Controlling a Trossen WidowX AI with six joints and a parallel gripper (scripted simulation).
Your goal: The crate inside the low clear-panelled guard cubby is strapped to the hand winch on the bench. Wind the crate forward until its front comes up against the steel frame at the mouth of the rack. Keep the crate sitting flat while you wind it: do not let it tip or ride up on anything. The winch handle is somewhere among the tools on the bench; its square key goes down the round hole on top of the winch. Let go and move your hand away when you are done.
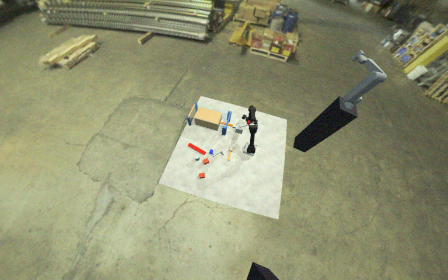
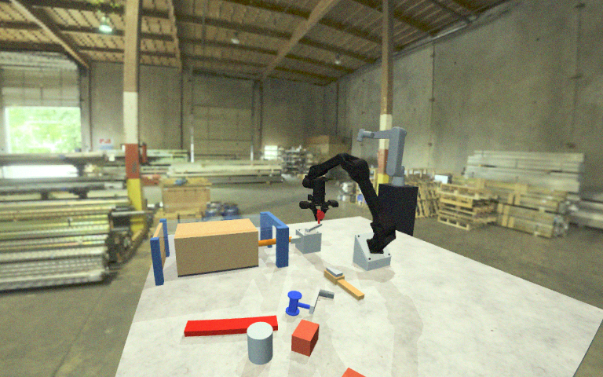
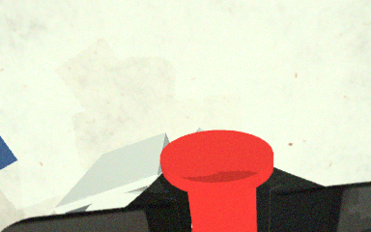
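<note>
My gripper (image 1: 248,122) (image 2: 319,216) (image 3: 205,156) is shut on the red knob (image 3: 217,154) of the winch handle. The handle's pale grey arm (image 2: 313,228) reaches from the knob over the top of the grey winch (image 1: 238,130) (image 2: 308,242) (image 3: 128,161). The key and round hole are hidden. The cardboard-brown crate (image 1: 207,118) (image 2: 216,247) sits flat inside the cubby. An orange strap (image 1: 227,124) (image 2: 267,242) runs from its front toward the winch. A gap shows between the crate's front and the blue steel frame (image 1: 224,130) (image 2: 284,250).
A blue-knobbed crank (image 1: 210,151) (image 2: 293,303) and a wooden-handled tool (image 1: 229,155) (image 2: 351,288) lie on the bench (image 1: 261,184) (image 2: 480,320). A red bar (image 1: 196,149) (image 2: 217,327), a grey cylinder (image 1: 197,158) (image 2: 260,344) and red blocks (image 1: 202,175) (image 2: 305,338) lie farther from the winch.
</note>
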